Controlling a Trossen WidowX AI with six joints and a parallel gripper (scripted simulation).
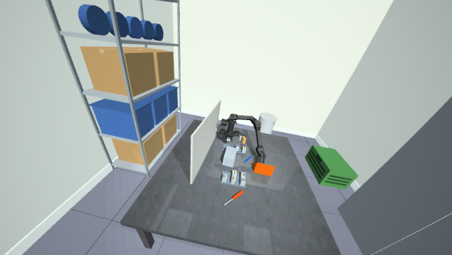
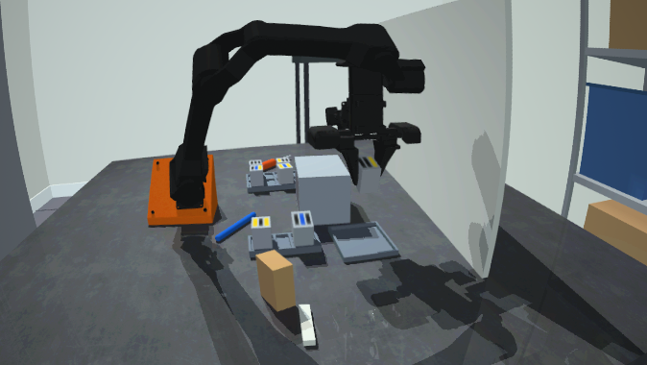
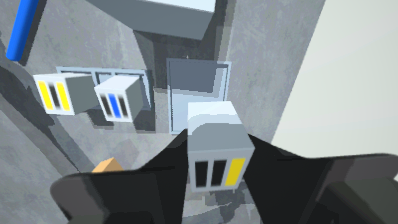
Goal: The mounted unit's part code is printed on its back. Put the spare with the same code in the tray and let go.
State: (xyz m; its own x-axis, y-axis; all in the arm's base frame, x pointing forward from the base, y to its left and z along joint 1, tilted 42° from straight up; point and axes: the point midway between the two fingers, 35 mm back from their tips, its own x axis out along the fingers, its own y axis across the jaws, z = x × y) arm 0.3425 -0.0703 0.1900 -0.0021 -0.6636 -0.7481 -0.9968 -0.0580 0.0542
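My gripper (image 2: 368,174) (image 3: 208,132) (image 1: 228,135) is shut on a grey spare (image 2: 370,174) (image 3: 218,145) whose label has two black bars and one yellow bar. I hold it in the air in front of the grey mounted unit (image 2: 323,189) (image 1: 229,156) (image 3: 165,12), near the white panel. The empty grey tray (image 2: 367,242) (image 3: 197,90) lies on the table in front of the unit; in the wrist view it is below and just ahead of the held spare. Two spares stand in the near rack: yellow-black-yellow (image 2: 260,230) (image 3: 56,94) and black-blue-black (image 2: 302,225) (image 3: 119,100).
An upright white panel (image 2: 446,120) (image 1: 204,144) stands close on one side. A second rack with spares (image 2: 271,175), a blue pen (image 2: 235,227) (image 3: 22,30), a tan block (image 2: 275,279), a white bar (image 2: 307,326), a screwdriver (image 1: 233,197) and the arm's orange base (image 2: 182,192) are on the table.
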